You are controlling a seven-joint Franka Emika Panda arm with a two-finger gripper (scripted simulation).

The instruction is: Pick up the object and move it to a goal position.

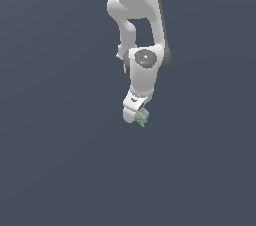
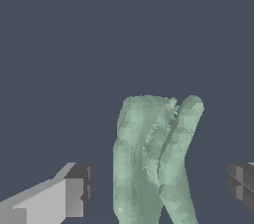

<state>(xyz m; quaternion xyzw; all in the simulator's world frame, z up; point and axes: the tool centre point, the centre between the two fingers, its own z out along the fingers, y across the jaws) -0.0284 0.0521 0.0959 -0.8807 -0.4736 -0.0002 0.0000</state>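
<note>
The object [image 2: 154,158] is a pale green, lumpy figure with knobbly ridges. In the wrist view it sits between my two fingers, with a gap on each side. My gripper [image 2: 161,184] is open around it, one finger [image 2: 74,191] on one side and the other fingertip [image 2: 242,182] at the frame edge. In the exterior view the white arm reaches down and the gripper [image 1: 138,118] is at the object [image 1: 144,117], which peeks out on the exterior view's right of the hand. I cannot tell whether the object rests on the floor.
A plain dark blue-grey floor [image 1: 60,170] fills both views. Nothing else shows on it apart from the arm [image 1: 135,20].
</note>
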